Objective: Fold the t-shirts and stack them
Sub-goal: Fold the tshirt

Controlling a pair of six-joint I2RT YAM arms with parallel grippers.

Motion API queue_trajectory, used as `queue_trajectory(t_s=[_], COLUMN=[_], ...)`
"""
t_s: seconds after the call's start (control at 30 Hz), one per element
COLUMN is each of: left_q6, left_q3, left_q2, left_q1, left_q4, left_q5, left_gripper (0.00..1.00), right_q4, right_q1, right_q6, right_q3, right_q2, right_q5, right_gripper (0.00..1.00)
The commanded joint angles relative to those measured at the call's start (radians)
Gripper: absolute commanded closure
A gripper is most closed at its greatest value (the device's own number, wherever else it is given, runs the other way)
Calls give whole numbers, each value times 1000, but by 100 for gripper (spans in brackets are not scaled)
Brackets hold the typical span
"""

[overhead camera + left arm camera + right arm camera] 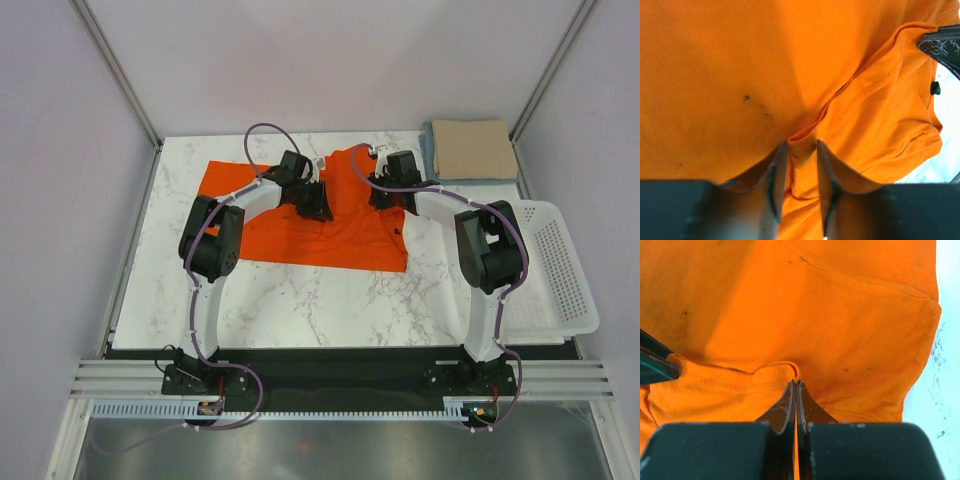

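**Orange shirt** (pixel 300 235): lies mid-table (pixel 300 300), partly spread, with both arms reaching over its far half.

**Tan shirt** (pixel 473 148): folded, on the blue shirt (pixel 428 150) at the far right corner. The basket (pixel 560 270) is at the right edge.

**Left gripper** (pixel 800 145): fingers apart, straddling a raised ridge of orange cloth. Whether they bite it yet cannot be told.

**Right gripper** (pixel 795 384): fingers pressed together, pinching a thin fold of the same shirt.

**Handling:** probably a lift for folding. Both pinches should be firm and level before rising, or one side slips and the fold skews.

**Views:** the wrist cameras show the grips. Only the top view shows the stack and how the shirt lies.
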Motion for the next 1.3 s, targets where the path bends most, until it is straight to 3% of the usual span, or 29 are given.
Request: queue_trajectory(t_s=[0.0, 0.03, 0.13, 0.47, 0.77, 0.9, 1.0, 1.03, 1.1, 1.13, 1.27], left_q6=[46, 42, 28, -26, -80, -98, -113, -116, -119, -119, -110], left_q3=[21, 20, 6, -31, -51, -60, -67, -71, -72, -74, -98], left_q2=[-13, -18, -48, -153, -108, -90, -91, -96, -102, -113, -185], left_q1=[-7, -9, -9, -7, -5, -2, 1, 1, 1, 1, 13], left_q4=[24, 26, 26, 33, 32, 32, 29, 27, 18, 0, -48], left_q5=[-23, -26, -51, -141, -175, -180, -172, -172, -175, -181, -261], left_gripper=[69, 81, 98, 98, 98, 97, 88, 77, 71, 65, 50], right_q4=[32, 31, 32, 38, 48, 46, 26, 22, 5, -32, -187], right_q1=[4, 4, 5, 4, 4, 4, 5, 5, 5, 7, 10], right_q6=[3, 0, -2, -22, -15, -9, -12, -12, -12, -8, 206], right_q3=[4, 2, -1, 9, 24, 39, 79, 88, 122, 134, 197], right_q2=[-33, -33, -35, -36, -10, -1, 2, 2, -1, -3, -44], right_q5=[-14, -13, -2, 41, 55, 59, 49, 47, 47, 64, 217], right_gripper=[100, 100, 100, 100, 100, 92, 89, 87, 74, 72, 69])
